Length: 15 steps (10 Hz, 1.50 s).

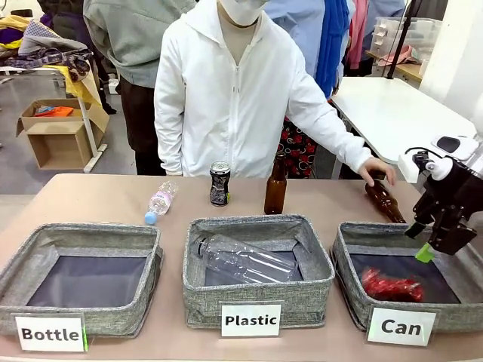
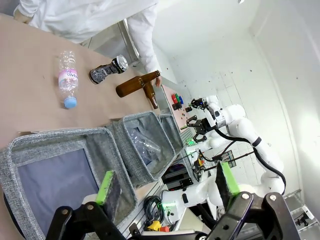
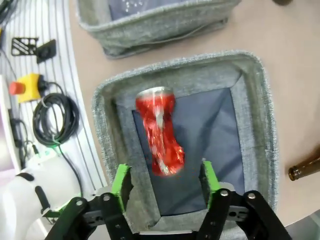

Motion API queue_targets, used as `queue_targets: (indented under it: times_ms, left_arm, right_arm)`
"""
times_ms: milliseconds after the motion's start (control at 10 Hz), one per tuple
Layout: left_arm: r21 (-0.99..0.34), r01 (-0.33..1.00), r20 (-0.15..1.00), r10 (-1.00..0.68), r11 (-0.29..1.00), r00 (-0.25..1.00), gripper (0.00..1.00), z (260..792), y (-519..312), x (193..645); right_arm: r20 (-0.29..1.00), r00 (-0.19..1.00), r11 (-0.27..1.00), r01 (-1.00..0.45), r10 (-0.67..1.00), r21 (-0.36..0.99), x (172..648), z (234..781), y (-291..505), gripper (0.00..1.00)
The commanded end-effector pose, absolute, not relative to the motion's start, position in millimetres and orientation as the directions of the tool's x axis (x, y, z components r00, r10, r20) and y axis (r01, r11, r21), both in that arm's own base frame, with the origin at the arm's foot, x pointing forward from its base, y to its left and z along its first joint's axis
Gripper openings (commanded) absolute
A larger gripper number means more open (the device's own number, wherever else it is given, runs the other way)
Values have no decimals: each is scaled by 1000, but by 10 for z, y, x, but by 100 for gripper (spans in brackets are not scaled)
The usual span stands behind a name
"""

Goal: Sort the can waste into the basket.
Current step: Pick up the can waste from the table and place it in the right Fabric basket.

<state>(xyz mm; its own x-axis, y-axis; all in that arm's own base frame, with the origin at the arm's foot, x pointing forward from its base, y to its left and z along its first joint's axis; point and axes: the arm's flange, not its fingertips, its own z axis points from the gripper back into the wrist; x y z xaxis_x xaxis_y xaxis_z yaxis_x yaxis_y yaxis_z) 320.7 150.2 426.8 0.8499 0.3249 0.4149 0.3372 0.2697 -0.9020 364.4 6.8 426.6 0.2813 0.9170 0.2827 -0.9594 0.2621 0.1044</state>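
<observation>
1. Red can (image 1: 391,286) (image 3: 161,132) — short, dented, silver top. It lies on its side on the dark bottom of the "Can" basket (image 1: 349,240) (image 3: 180,64), and its outline is blurred in the right wrist view.
2. "Can" basket — grey fabric, rectangular, with a white label on its near wall.
3. Right gripper (image 1: 421,243) (image 3: 165,179) — hangs above the right part of the "Can" basket, jaws apart, with nothing held between the green pads.
4. Black can (image 1: 219,183) (image 2: 107,71) — taller, pale print. It stands upright on the table, outside the "Can" basket, beyond it and well to its left.
5. Left gripper (image 2: 166,182) — well to the left of the "Can" basket, jaws spread wide and empty.
6. "Plastic" basket (image 1: 198,290) — just left of the "Can" basket, with a clear plastic bottle (image 1: 241,260) lying inside.
7. Upright brown bottle (image 1: 275,188) — on the table between the black can and the "Can" basket.
8. Lying brown bottle (image 1: 385,202) — just beyond the far rim of the "Can" basket, with a person's hand (image 1: 375,170) on its far end.
9. "Bottle" basket (image 1: 45,241) — farthest left of the "Can" basket.
</observation>
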Motion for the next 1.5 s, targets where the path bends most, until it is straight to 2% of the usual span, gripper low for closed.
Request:
queue_targets:
  times_ms: [0,200,300,400,500,600,700,800,900,1000,1400]
  left_arm:
    - [-893,359,434,315,270,844,100,4272,1501,3193]
    - [-893,359,434,315,270,844,100,4272,1501,3193]
    - [-893,359,434,315,270,844,100,4272,1501,3193]
    - [-893,359,434,315,270,844,100,4272,1501,3193]
    - [-893,359,434,315,270,844,100,4272,1501,3193]
    - [-893,359,434,315,270,844,100,4272,1501,3193]
    - [-893,359,434,315,270,844,100,4272,1501,3193]
    - [-893,359,434,315,270,844,100,4272,1501,3193]
    - [-893,359,434,315,270,844,100,4272,1501,3193]
    - [-893,359,434,315,270,844,100,4272,1501,3193]
    - [-893,359,434,315,270,844,100,4272,1501,3193]
  right_arm:
    - [313,315,301,-949,896,93,3719,4285,124,100]
    - [408,358,340,-933,840,118,3762,4323,35,100]
    - [497,399,362,-916,771,175,3791,4369,-88,100]
    - [626,459,334,-889,630,315,3855,4405,-234,100]
    - [768,467,302,-881,438,364,4020,4422,-419,100]
    - [813,540,338,-823,219,456,4161,4380,-560,100]
    - [767,626,263,-770,141,581,4199,4307,-625,100]
    - [689,714,128,-700,128,702,4142,4259,-677,100]
    - [649,757,296,-639,80,710,4122,4195,-797,100]
    - [637,769,344,-615,62,709,4062,4181,-842,100]
    - [647,758,298,-639,86,709,4063,4059,-948,100]
